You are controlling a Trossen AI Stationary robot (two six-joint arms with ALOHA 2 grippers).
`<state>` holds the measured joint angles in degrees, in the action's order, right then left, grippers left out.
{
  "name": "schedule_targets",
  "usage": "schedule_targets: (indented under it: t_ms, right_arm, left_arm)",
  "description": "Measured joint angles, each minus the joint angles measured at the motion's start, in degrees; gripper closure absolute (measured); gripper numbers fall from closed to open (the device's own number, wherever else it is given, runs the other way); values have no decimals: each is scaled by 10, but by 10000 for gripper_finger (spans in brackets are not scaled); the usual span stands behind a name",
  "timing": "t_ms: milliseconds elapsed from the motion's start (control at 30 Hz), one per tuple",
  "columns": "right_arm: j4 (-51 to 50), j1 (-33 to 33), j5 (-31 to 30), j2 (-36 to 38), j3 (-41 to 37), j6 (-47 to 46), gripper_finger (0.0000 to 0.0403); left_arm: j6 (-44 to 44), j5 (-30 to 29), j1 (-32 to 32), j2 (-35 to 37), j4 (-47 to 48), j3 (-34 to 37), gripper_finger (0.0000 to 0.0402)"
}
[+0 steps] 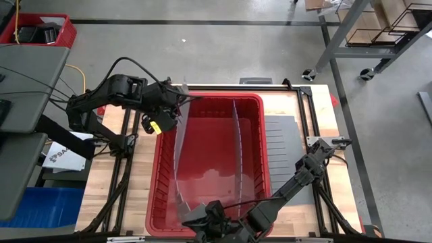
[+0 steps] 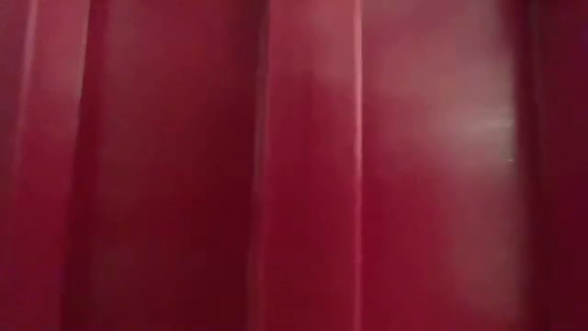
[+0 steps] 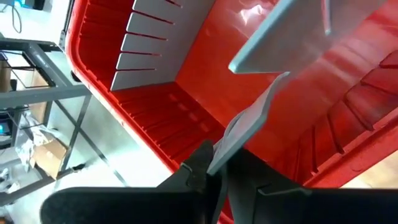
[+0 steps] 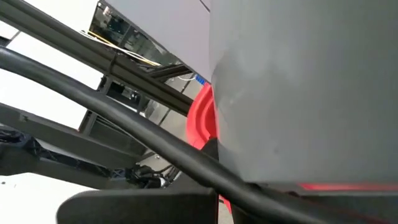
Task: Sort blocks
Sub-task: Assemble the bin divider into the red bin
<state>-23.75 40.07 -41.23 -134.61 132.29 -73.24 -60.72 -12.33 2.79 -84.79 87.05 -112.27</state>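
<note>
Concrete floor all round, wooden table in the middle with black frame rails along its sides. Big red bin sits on the table and takes most of it. Low view is filled edge to edge with the bin's red wall, nothing else readable there.

Two grey slotted divider sheets stand inside the bin: left divider bowed and leaning, running front to back; right divider also upright and curved, further right. A third flat divider sheet lies on the table just right of the bin, slots facing the bin.

Left gripper is at the bin's far-left corner, over the rim. In the left wrist view its fingers pinch the edge of the left divider, jaws narrow, sheet clamped between them. Yellow tag visible on that wrist from above.

Right gripper is at the bin's near edge, arm stretched across from the right side of the table. Right wrist view shows grey sheet close against the camera and a bit of red rim; its own fingertips aren't clearly seen there. Jaws closed; whether they grip the sheet can't be told.

Blocks: none visible anywhere, bin floor looks bare where it shows, so their location can't be told.

Red crate on the floor far left, metal shelving far right.
</note>
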Motion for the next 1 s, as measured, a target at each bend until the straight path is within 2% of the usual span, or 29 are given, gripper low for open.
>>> schedule_targets:
  t_ms: [333, 567, 1000]
  right_arm:
    - [23, -4, 0, 0, 0, 26, 403]
    - [21, -3, 1, 0, 0, 27, 403]
    - [0, -2, 9, 1, 0, 53, 403]
  left_arm:
    - [75, -47, -19, 0, 2, 0, 352]
    - [78, -76, -34, 3, 2, -1, 332]
    - [141, -78, -61, 3, 7, -77, 306]
